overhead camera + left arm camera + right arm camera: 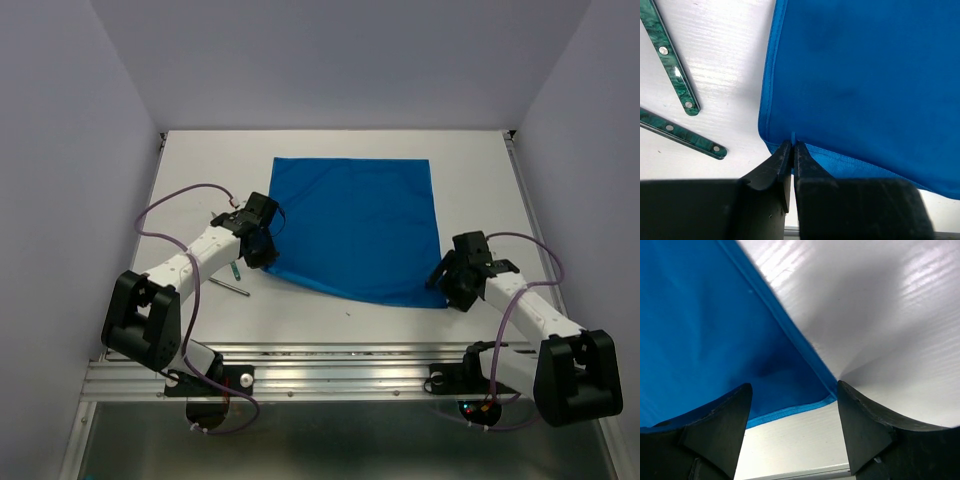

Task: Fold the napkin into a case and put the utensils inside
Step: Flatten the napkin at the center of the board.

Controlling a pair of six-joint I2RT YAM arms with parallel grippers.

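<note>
The bright blue napkin (355,225) lies spread flat in the middle of the table; no case is in view. My left gripper (268,256) is at its near left corner, and in the left wrist view it (792,144) is shut on a pinch of the napkin's (865,85) hem. My right gripper (443,281) stands at the near right corner. In the right wrist view it (792,392) is open, with the napkin's (705,335) corner lying between the fingers, not touching them. The utensils (234,277) lie left of the napkin, showing two green marbled handles (671,57) (685,136).
White table (200,180) with grey walls at the back and sides. A metal rail (330,365) runs along the near edge by the arm bases. Purple cables loop beside each arm.
</note>
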